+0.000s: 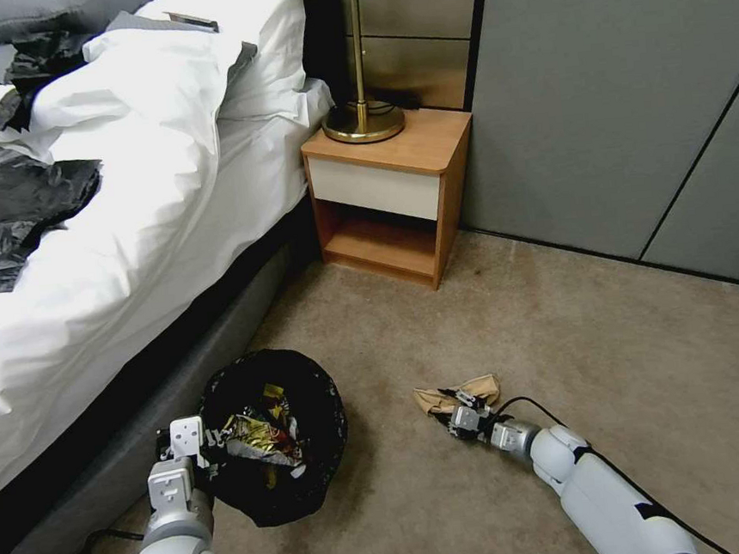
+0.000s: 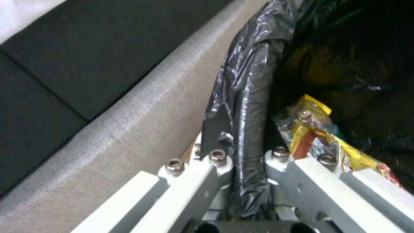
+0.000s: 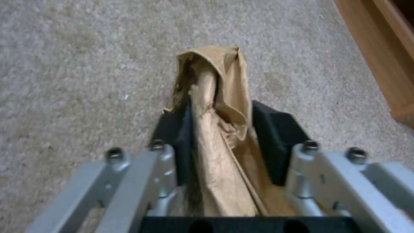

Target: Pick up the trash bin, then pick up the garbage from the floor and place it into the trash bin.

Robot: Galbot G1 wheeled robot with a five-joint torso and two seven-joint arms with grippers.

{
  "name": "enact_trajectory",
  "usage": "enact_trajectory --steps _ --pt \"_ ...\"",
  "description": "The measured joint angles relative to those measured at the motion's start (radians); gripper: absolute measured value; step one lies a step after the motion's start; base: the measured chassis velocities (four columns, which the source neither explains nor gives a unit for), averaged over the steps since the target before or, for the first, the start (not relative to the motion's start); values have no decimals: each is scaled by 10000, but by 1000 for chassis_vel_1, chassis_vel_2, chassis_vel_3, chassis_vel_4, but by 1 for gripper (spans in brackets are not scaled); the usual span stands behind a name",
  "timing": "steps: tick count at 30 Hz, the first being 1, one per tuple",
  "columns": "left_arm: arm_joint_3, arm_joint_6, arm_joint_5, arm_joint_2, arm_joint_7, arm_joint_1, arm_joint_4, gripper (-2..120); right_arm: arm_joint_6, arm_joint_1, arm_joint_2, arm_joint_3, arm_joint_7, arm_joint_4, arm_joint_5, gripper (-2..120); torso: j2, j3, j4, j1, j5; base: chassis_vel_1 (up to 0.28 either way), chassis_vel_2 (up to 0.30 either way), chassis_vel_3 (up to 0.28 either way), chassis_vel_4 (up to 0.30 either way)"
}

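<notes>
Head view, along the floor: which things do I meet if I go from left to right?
Left gripper clamped on the rim → trash bin with wrappers inside → bare carpet → brown paper bag → right gripper closing on the bag.

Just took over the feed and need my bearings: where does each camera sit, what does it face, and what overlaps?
Head: on the head, looking down at the carpet by the bed; both arms show.
Left wrist: along the left end effector, clamped on the bin rim, wrappers inside.
Right wrist: along the right end effector, closing on the paper bag on the carpet.
Shared: head view shows the bin and bag too.
</notes>
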Motion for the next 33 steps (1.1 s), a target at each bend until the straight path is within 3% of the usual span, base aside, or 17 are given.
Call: enact_trajectory --steps 8,23,29,32,33 --pt "-14 -33 -14 27 0 23 -32 1 -141 -67 -87 11 41 230 319 2 0 0 0 1 0 0 0 0 0" --pt "5 -63 -7 35 0 96 -112 1 -272 -215 -183 60 194 545 867 0 0 1 -2 0 -2 0 0 0 0" --pt "4 -67 -7 54 0 122 -157 1 -795 -642 -429 100 547 2181 2396 0 0 1 -2 1 0 0 0 0 0" --pt "7 -65 -14 86 2 97 -164 1 -1232 -1208 -830 107 819 4897 4048 0 0 1 -3 1 -2 0 0 0 0" --pt "7 -65 -14 86 2 97 -164 1 -1232 -1208 -830 107 819 4897 4048 0 0 1 -3 1 -2 0 0 0 0"
